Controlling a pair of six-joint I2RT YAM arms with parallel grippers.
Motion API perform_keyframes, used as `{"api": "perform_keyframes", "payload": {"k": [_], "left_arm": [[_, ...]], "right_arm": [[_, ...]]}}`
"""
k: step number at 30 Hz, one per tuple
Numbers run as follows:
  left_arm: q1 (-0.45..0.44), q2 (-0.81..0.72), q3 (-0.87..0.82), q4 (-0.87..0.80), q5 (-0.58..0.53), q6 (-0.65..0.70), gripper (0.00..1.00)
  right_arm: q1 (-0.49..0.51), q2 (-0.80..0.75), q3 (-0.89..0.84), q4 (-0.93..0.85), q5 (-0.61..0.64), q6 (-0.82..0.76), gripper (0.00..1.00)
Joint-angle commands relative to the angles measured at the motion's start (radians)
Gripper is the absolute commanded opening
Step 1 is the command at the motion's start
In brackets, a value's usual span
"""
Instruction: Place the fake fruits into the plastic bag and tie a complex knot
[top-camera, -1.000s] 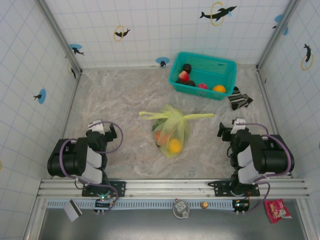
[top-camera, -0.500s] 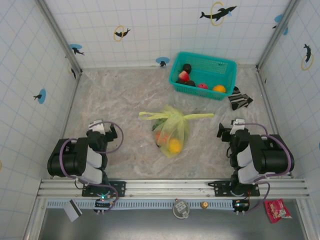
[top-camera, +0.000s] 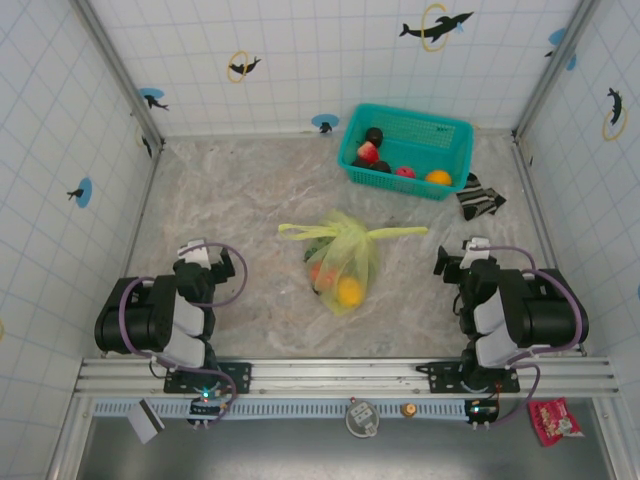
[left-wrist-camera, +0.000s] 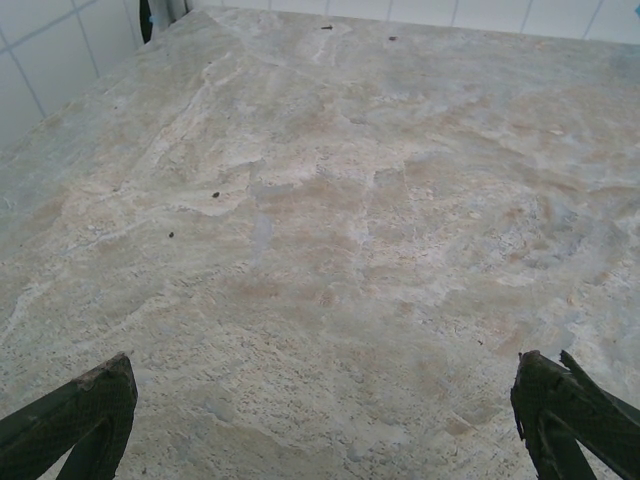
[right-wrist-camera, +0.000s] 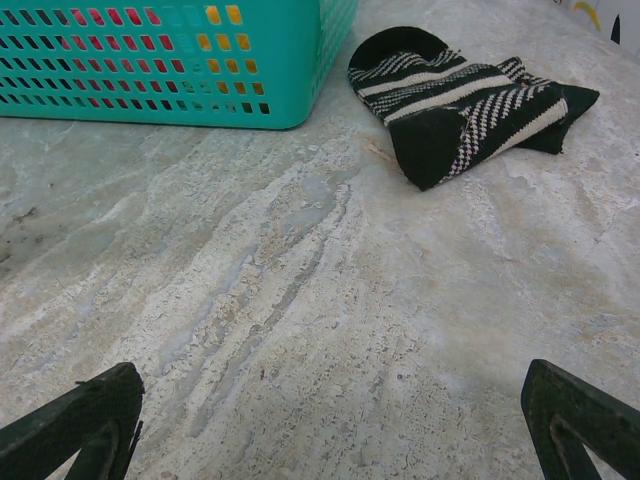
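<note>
**Stone-look tabletop is carrying a bunched bag while both arms are waiting**

Tiled walls with dolphin stickers are closing in a mottled table (top-camera: 220, 200). The bag (top-camera: 345, 255) is lying on it, well apart from the basket (top-camera: 455, 132), on the basket's near side and a little to its left. Fruits (top-camera: 349, 291) are showing through the thin yellow-green film, with an orange one and a yellow one at the end farthest from the basket. At the end nearer the basket the film is gathering into a bunch that looks like the knot (top-camera: 345, 232), with two strap ends (top-camera: 400, 231) trailing out sideways. How tight it is I cannot tell from above. More fruits, red, dark and orange, are sitting inside the basket.

The bag is probably going to handle as light, floppy and slippery, and its film is likely to be crinkling and stretching under any pinch. The hard glossy fruits inside will likely be rolling and shifting the load. The bunched neck or a strap looks like the safest hold, since the layers are doubling up there, rather than the thin belly.

A striped cloth (right-wrist-camera: 460, 90) is lying just beside the basket's right end. The right gripper (right-wrist-camera: 330, 420) is hovering over bare table on the basket's near side, its jaws standing wide apart and gripping nothing. The left gripper (left-wrist-camera: 320, 410), well to the basket's near left, is likewise gaping over bare table.
</note>
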Motion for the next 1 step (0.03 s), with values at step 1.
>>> {"api": "perform_keyframes", "payload": {"k": [1], "left_arm": [[0.008, -0.003, -0.001, 0.016, 0.016, -0.002, 0.98]], "right_arm": [[0.003, -0.009, 0.0, 0.014, 0.014, -0.006, 1.0]]}}
